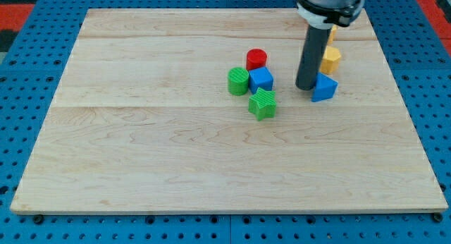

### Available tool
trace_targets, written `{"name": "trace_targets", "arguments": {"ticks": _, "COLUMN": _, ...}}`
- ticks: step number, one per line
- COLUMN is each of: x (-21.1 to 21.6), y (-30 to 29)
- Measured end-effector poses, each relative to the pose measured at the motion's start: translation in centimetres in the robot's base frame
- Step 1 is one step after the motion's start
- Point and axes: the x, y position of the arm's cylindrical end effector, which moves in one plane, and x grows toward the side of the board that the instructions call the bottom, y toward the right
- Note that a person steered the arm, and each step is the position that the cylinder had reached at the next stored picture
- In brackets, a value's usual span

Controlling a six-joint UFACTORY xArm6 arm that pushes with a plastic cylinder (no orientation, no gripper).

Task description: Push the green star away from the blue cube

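The green star lies near the board's middle, just below the blue cube and almost touching it. My tip stands to the right of the blue cube, well apart from the green star, and right beside a blue triangular block on its right.
A red cylinder sits just above the blue cube. A green cylinder touches the cube's left side. A yellow block lies behind the rod, with another yellow piece above it. The wooden board ends at blue pegboard.
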Motion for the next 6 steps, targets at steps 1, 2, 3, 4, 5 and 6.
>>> {"name": "trace_targets", "arguments": {"ticks": 1, "x": 0.6, "y": 0.7}}
{"name": "trace_targets", "arguments": {"ticks": 2, "x": 0.8, "y": -4.1}}
{"name": "trace_targets", "arguments": {"ticks": 3, "x": 1.1, "y": -7.6}}
{"name": "trace_targets", "arguments": {"ticks": 4, "x": 4.9, "y": -9.4}}
{"name": "trace_targets", "arguments": {"ticks": 5, "x": 6.1, "y": -8.3}}
{"name": "trace_targets", "arguments": {"ticks": 6, "x": 6.1, "y": -6.0}}
